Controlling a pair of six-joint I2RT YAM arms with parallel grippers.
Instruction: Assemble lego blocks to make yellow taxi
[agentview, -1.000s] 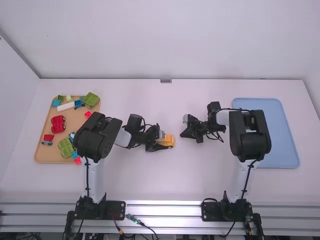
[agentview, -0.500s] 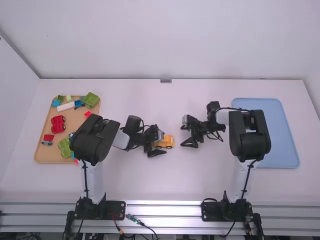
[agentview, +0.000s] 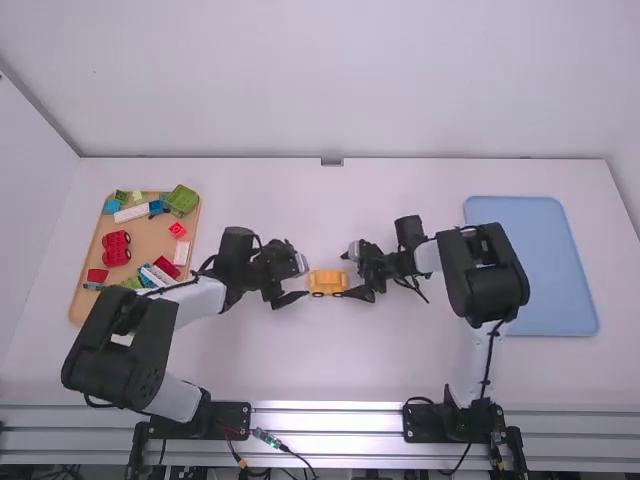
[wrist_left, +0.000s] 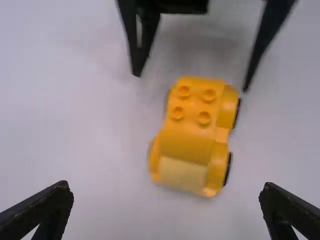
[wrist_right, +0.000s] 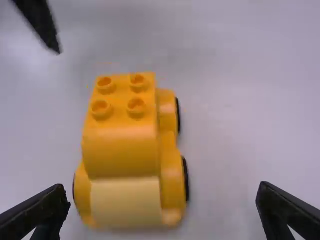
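Left of the blue tray (agentview: 556, 280), on the table (agentview: 420, 365): one yellow brick taxi (agentview: 328, 284), long axis running between left gripper (wrist_left: 166, 186) and right gripper (wrist_right: 161, 186). Fingers, both pairs: spread, empty. Nearer, I judge: the right, on its tray side.

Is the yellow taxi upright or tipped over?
Upright: the taxi sits on the table with its studs facing up and its wheels low at its sides.

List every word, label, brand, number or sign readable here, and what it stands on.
There are no readable texts.
Yellow block-built car: no readable mark; its round studs are too blurred to tell.
Loose coloured blocks on the tan tray: too small to tell.
Flat blue tray: none seen.
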